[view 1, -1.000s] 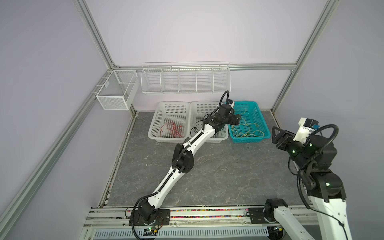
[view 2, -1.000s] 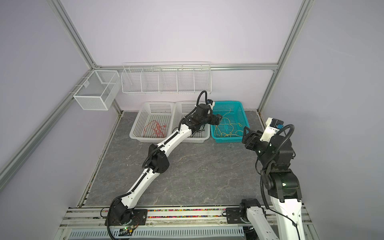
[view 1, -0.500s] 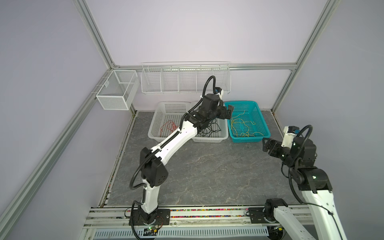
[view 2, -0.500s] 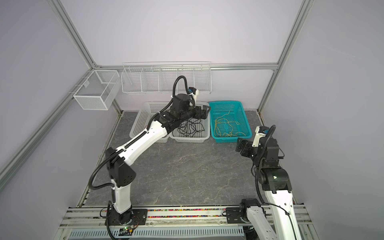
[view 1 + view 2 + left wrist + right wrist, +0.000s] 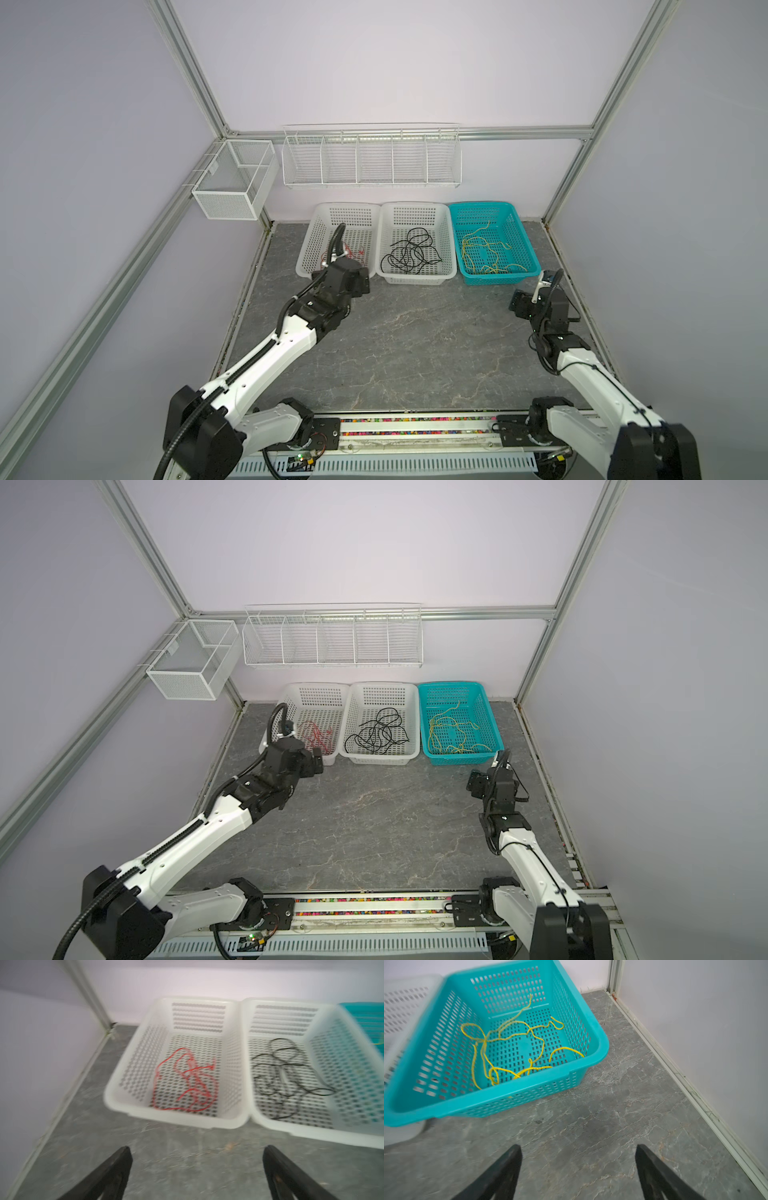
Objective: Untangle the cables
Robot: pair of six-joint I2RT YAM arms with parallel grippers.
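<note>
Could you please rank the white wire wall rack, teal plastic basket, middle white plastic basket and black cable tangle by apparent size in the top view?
1. white wire wall rack
2. teal plastic basket and middle white plastic basket: alike, unranked
3. black cable tangle

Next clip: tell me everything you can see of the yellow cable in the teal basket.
The yellow cable is thin, string-like and limp. It lies slack in loose loops that cross one another, with a knot-like crossing at one spot; whether it is one strand or several is unclear. It rests on the perforated floor of the teal basket, one end trailing up a wall. Only the basket touches it.
</note>
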